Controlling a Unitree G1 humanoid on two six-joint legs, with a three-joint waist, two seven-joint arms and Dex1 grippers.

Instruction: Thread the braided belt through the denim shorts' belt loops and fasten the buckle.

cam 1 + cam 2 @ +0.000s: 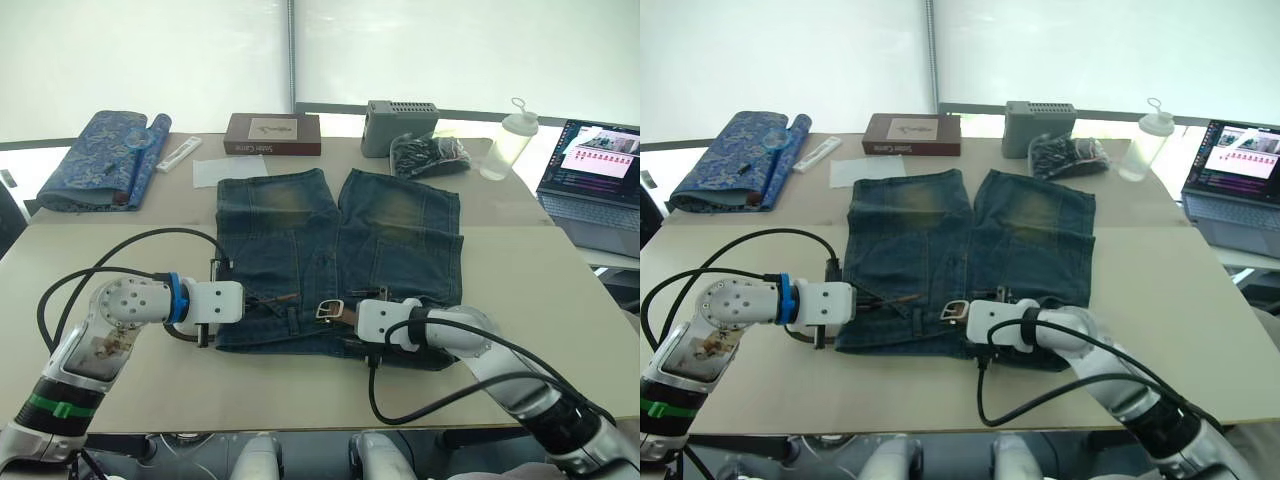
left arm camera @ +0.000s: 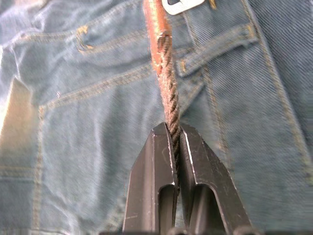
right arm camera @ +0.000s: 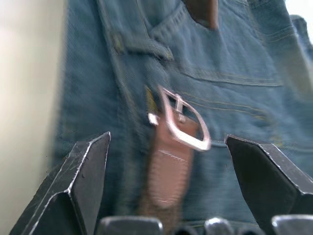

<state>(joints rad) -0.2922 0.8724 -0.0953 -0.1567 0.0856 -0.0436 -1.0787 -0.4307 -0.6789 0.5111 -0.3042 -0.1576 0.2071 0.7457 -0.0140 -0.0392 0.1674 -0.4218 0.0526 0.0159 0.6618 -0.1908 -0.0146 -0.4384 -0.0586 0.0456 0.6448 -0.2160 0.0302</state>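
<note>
The denim shorts [image 1: 330, 240] lie flat on the table, waistband toward me. My left gripper [image 2: 173, 129] is shut on the braided belt [image 2: 169, 93] near its leather-tipped end and sits at the left part of the waistband [image 1: 250, 300]. The silver buckle [image 3: 181, 125] rests on the denim on its brown leather tab, in the gap of my open right gripper [image 3: 167, 138], at the waistband's middle [image 1: 330, 309]. A belt loop [image 3: 142, 46] lies just beyond the buckle. The belt's run behind the right gripper is hidden.
Along the far side stand a blue patterned fabric roll [image 1: 100, 155], a brown box [image 1: 272, 133], a grey box [image 1: 400, 125], a black bag [image 1: 430, 153] and a plastic bottle [image 1: 508, 140]. A laptop [image 1: 600, 165] sits far right. The table's front edge is close to both arms.
</note>
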